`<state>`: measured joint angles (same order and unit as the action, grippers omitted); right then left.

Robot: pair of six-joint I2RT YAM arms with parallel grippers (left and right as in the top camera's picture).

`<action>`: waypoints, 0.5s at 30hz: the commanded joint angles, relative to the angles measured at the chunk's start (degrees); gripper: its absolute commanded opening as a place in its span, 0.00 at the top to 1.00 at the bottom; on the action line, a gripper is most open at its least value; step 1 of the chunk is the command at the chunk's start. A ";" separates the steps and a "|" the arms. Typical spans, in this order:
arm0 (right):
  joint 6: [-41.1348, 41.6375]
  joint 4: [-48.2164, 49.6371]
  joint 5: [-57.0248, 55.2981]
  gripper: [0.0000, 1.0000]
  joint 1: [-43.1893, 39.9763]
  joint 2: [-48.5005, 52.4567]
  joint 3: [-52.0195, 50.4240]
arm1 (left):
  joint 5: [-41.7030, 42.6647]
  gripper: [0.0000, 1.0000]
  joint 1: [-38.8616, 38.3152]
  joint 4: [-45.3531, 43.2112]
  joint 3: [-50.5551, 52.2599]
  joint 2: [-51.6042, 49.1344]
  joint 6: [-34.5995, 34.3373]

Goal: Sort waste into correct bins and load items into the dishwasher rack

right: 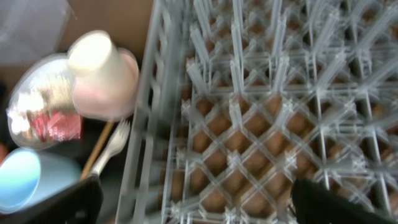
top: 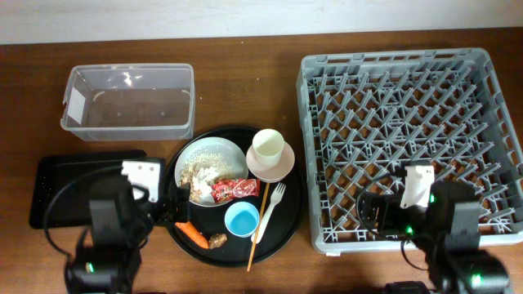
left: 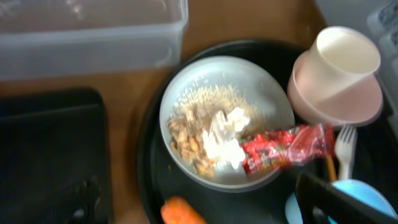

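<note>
The grey plate [top: 214, 155] on the round black tray [top: 286, 229] holds pale crumbs [left: 208, 102], the white paper [left: 225, 138] and the red wrapper [top: 234, 189]. The cream cup [top: 267, 145] sits in the pink bowl [top: 280, 166]. The blue cup [top: 242, 219], fork [top: 274, 202], chopstick [top: 257, 224], carrot [top: 192, 234] and brown lump [top: 217, 240] lie on the tray's front. My left gripper [top: 167, 208] is open and empty just left of the carrot [left: 180, 213]. My right gripper [top: 372, 211] is open and empty over the front left of the grey rack [top: 409, 122].
The clear tub [top: 127, 102] stands at the back left. The shallow black tray [top: 57, 184] lies at the front left, beside my left arm. In the right wrist view the rack's left wall [right: 146, 124] stands between my fingers and the fork [right: 115, 143].
</note>
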<state>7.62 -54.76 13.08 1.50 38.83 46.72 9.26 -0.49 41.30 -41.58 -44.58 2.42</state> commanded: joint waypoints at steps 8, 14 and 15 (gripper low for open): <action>0.22 -10.25 -10.10 0.01 0.26 17.81 8.33 | 5.42 0.01 -0.22 7.93 -17.35 -23.58 -0.96; 0.22 -9.75 -10.21 0.01 0.26 17.81 8.31 | 5.38 0.01 -0.28 3.78 -17.35 -37.20 -3.06; 0.22 -9.49 -10.21 0.01 0.26 17.81 8.31 | 5.38 0.01 -0.28 3.91 -17.35 -39.21 -3.08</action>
<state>7.57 -64.88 3.97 1.54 56.84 53.98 13.61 -0.54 45.34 -58.00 -77.82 0.12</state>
